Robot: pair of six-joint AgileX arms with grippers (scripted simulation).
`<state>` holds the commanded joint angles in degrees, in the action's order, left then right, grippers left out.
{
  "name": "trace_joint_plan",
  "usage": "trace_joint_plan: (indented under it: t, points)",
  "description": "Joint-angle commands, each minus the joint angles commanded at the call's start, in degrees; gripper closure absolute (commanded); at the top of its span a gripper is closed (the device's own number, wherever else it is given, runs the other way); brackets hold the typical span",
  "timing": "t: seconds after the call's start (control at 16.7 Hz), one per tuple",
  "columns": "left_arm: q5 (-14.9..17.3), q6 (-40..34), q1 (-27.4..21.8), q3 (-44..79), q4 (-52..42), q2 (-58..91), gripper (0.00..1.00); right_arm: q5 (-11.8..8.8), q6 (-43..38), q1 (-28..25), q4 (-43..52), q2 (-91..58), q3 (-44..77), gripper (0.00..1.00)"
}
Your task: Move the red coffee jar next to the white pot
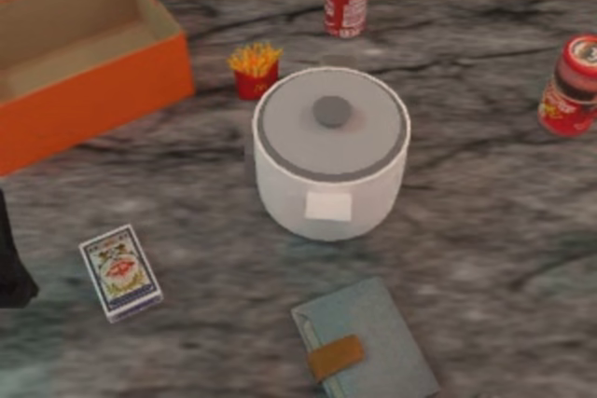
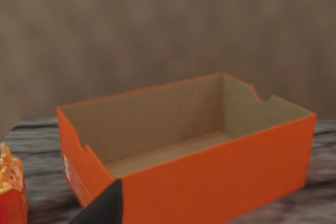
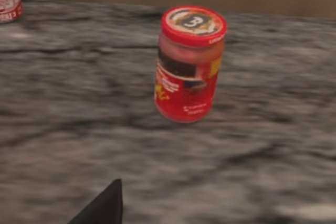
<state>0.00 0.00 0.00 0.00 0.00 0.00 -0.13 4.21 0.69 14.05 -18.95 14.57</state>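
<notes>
None of the transfer is complete: red coffee jar [image 1: 572, 86] stands upright, well apart from white pot [image 1: 330, 152]. Both grippers' finger states cannot be determined.

I see a matt marbled grey stone table [image 1: 485, 230], a matt orange cardboard box [image 1: 93, 90], and the red coffee jar [image 3: 189, 64], glossy with a paper-like label.

the red coffee jar [image 3: 189, 64] shows a "3" on its lid.
</notes>
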Motion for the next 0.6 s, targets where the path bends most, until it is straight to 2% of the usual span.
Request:
trace_joint_plan:
  t: [0.3,0.6]
  points:
    - [0.0,0.0,0.0,0.0,0.0,0.0,0.0,0.06,6.17,1.12,16.72,-24.15,21.86,0.0]
    - [0.0,0.0,0.0,0.0,0.0,0.0,0.0,-0.28,14.38,2.0,34.53,-52.4,51.14,0.0]
